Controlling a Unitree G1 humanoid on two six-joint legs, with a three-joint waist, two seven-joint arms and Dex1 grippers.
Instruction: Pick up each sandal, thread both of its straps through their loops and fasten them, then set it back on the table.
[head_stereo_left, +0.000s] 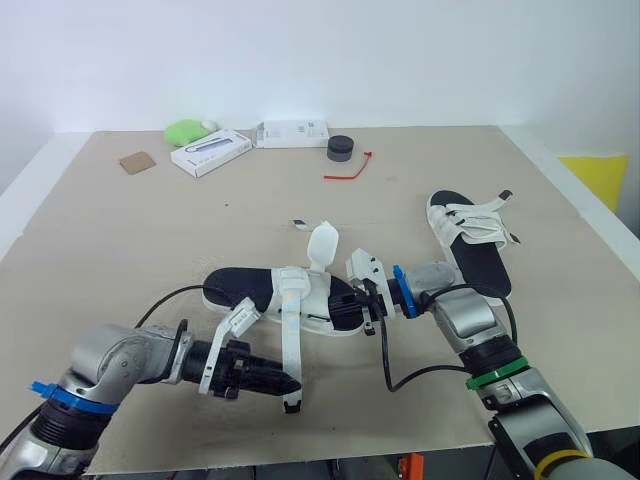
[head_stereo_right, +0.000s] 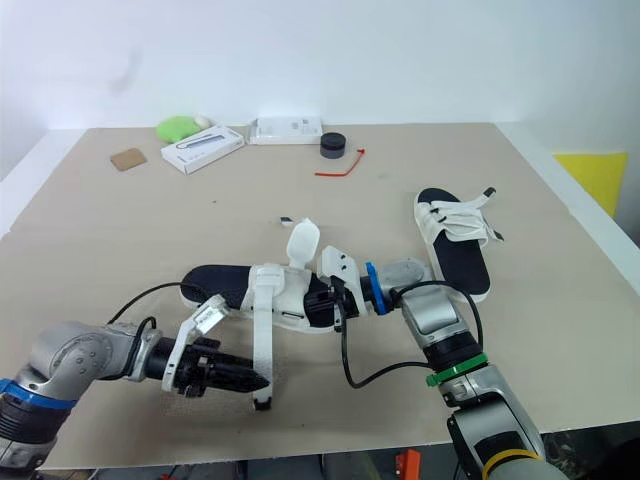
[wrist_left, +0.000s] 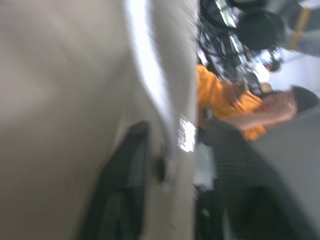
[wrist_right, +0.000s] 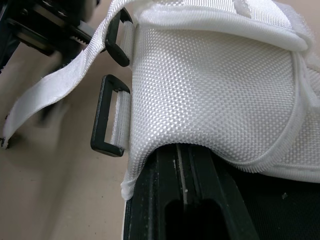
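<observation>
Left pincer (head_stereo_left: 285, 383) is closing on the loose strap (head_stereo_left: 291, 350) of the near sandal (head_stereo_left: 240, 285) above the counter (head_stereo_left: 150, 230); right pincer (head_stereo_left: 368, 300) is tucked shut under its upper. Right wrist view reveals an empty black loop (wrist_right: 106, 116) on its white upper.

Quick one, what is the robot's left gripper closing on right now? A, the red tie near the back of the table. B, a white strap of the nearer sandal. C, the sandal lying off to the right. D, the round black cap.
B: the left gripper is closing on the white strap that hangs down from the nearer sandal.
</observation>
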